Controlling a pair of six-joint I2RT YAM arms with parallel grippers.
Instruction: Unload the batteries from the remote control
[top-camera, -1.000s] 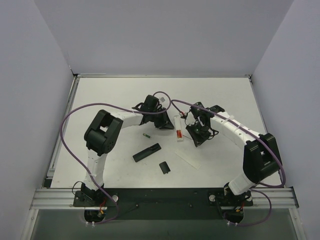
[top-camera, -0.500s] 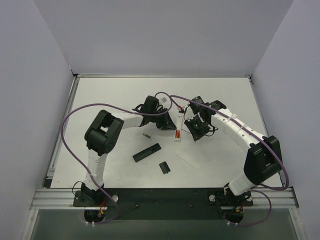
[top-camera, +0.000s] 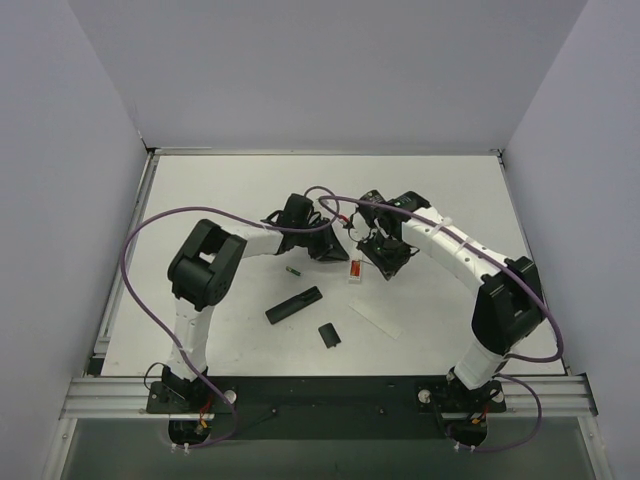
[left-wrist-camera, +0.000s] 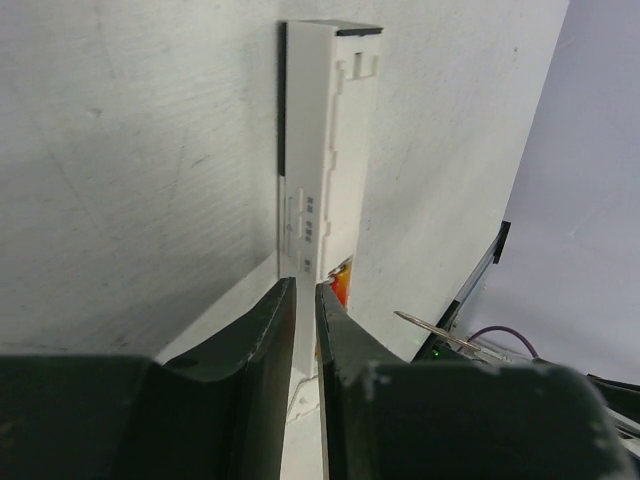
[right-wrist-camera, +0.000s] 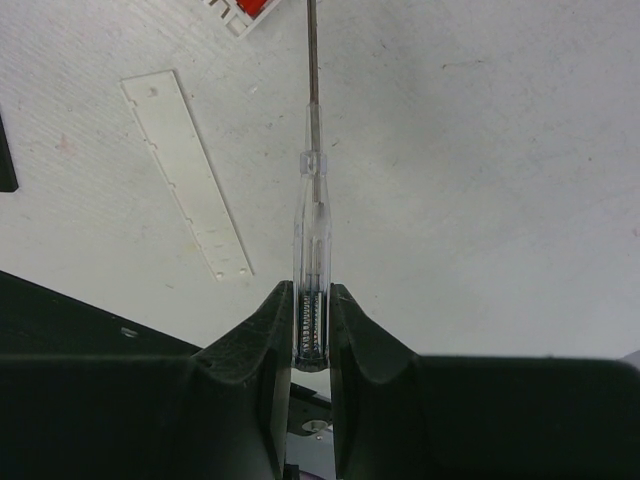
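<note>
remote control (top-camera: 293, 304): laid flat, untouched, 1 battery (top-camera: 293, 271) seen near it | left gripper (left-wrist-camera: 305, 300): nearly shut, empty | right gripper (right-wrist-camera: 312, 300): closed on clear-handled screwdriver (right-wrist-camera: 311, 200)

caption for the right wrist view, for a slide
Right tool shut on a clear-handled screwdriver, a flat white strip lying on the table beside it.

a white table (top-camera: 230, 190) fills the middle, its top matte and faintly textured. three plain pale grey walls box it in: a back wall (top-camera: 330, 70), a left wall (top-camera: 60, 200) and a right wall (top-camera: 590, 180), each meeting a table edge. a silver rail (top-camera: 100, 400) runs along the near edge, with a black strip (top-camera: 330, 392) on it. below the rail shows a dark grey surface (top-camera: 330, 455). the light is soft and even, with only faint shadows.
</note>
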